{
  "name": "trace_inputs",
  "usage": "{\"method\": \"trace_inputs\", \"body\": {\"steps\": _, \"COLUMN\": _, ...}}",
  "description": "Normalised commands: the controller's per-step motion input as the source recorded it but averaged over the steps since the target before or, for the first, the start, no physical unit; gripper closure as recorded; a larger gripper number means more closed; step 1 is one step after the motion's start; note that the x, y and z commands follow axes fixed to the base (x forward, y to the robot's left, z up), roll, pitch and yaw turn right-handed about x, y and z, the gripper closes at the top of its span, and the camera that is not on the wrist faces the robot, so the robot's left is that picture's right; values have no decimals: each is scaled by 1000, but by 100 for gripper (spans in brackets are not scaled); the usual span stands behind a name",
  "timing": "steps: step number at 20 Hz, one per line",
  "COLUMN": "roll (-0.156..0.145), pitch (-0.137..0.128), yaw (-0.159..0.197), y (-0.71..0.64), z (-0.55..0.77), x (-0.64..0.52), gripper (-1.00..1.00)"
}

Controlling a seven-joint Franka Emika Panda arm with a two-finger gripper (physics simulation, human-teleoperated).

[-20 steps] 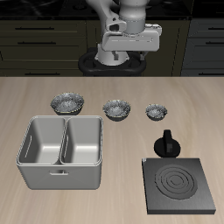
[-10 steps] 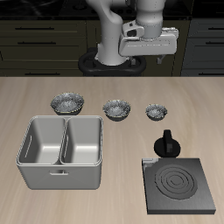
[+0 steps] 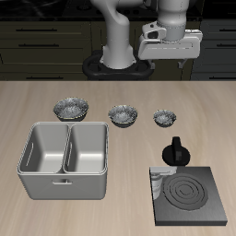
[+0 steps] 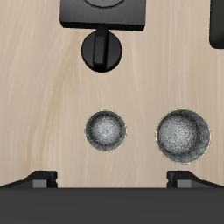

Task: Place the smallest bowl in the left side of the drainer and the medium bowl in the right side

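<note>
- Two-finger gripper high above table's back edge, fingers spread apart, holding nothing.
- Smallest dark-rimmed, silver-speckled bowl on the wooden table, beside medium alike bowl.
- Light grey 2-compartment drainer nearer the front edge, both compartments bare.

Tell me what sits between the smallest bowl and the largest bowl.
The medium bowl sits between the smallest bowl and the largest bowl, in one row, as the exterior view shows.

No readable text – no labels, no numbers
</note>
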Motion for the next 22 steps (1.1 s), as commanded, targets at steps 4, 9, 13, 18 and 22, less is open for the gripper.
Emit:
{"method": "trace_inputs", "body": {"steps": 4, "roll": -55, "pitch": 5, "yaw": -33, "y": -79, "z": -116, "x": 128, "gripper": -100}}
{"method": "trace_inputs", "body": {"steps": 9, "roll": -16, "pitch": 34, "yaw": -1, "y": -52, "z": -343, "x": 89, "gripper": -100}}
{"method": "trace_inputs", "body": {"steps": 13, "roll": -15, "pitch": 46, "yaw": -39, "y": 62, "z": -518, "x": 101, "gripper": -100}}
{"method": "trace_inputs", "body": {"steps": 18, "roll": 9, "pitch": 35, "yaw": -13, "y": 36, "z": -349, "x": 8, "gripper": -100}}
{"method": "trace_inputs", "body": {"steps": 22, "roll": -12, "pitch": -7, "yaw": -8, "y": 83, "z": -388, "x": -13, "gripper": -100}}
